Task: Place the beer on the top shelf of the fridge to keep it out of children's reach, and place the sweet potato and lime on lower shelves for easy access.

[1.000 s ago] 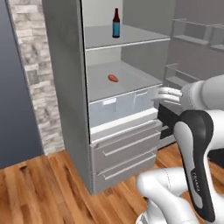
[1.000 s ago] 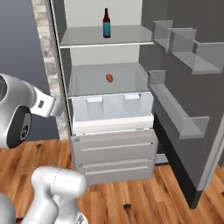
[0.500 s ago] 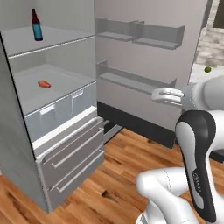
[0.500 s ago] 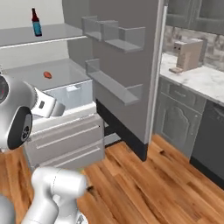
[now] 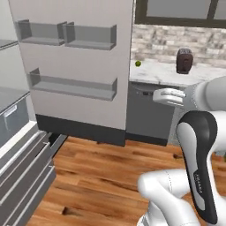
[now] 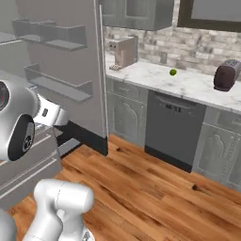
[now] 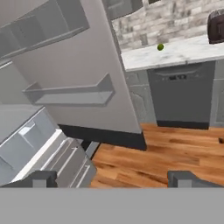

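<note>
The lime (image 5: 137, 63) is a small yellow-green ball lying on the white marble counter (image 5: 167, 73) right of the fridge; it also shows as the lime (image 6: 173, 72) and the lime (image 7: 160, 47). My gripper (image 7: 113, 179) is open and holds nothing, its dark fingertips (image 7: 41, 178) set wide apart, far from the lime and aimed across the floor toward it. The fridge's open door (image 5: 75, 66) with its narrow racks stands between the cabinet and the counter. Edges of two fridge shelves (image 5: 11, 98) and the grey drawers (image 5: 22, 163) sit at the left. The beer and the sweet potato are out of view.
A dark toaster (image 6: 226, 75) stands on the counter right of the lime, and a coffee machine (image 6: 123, 52) stands near the fridge door. A dark dishwasher front (image 6: 172, 127) sits under the counter. Wooden floor (image 6: 141, 188) lies between me and the cabinets.
The whole picture has swung to the right with the base: the fridge interior slid off to the left, and the counter with the lime came into view. The gripper stays open.
</note>
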Controlling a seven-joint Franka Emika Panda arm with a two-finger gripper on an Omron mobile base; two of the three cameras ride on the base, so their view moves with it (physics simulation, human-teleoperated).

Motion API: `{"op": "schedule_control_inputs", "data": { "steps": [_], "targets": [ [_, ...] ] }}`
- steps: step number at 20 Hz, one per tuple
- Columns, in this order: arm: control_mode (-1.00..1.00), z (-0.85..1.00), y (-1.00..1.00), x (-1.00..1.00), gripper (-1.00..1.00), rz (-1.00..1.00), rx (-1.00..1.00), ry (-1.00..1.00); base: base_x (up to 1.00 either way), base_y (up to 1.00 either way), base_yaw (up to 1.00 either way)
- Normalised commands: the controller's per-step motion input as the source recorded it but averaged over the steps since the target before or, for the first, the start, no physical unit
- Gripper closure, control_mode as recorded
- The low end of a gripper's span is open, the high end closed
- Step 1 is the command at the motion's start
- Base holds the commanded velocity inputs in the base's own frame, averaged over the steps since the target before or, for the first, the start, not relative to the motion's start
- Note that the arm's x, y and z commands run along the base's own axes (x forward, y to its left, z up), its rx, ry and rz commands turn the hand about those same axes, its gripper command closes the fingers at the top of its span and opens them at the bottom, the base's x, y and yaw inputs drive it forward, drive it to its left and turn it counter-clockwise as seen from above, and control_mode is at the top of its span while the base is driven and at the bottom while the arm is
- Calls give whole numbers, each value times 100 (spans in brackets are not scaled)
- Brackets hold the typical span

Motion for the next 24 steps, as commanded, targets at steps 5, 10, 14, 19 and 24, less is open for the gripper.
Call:
{"op": "schedule_control_inputs", "data": {
  "steps": [5, 10, 14, 19, 24],
  "targets": [
    [100, 0, 0, 0, -100, 0, 0, 0, 40, -55, -36],
    [100, 0, 0, 0, -100, 0, 0, 0, 73, -45, -13],
    [100, 0, 0, 0, -100, 0, 0, 0, 93, -41, -1],
    [100, 0, 0, 0, -100, 0, 0, 0, 100, -50, 0],
    [100, 0, 0, 0, -100, 0, 0, 0, 100, -46, 0]
  ]
}}
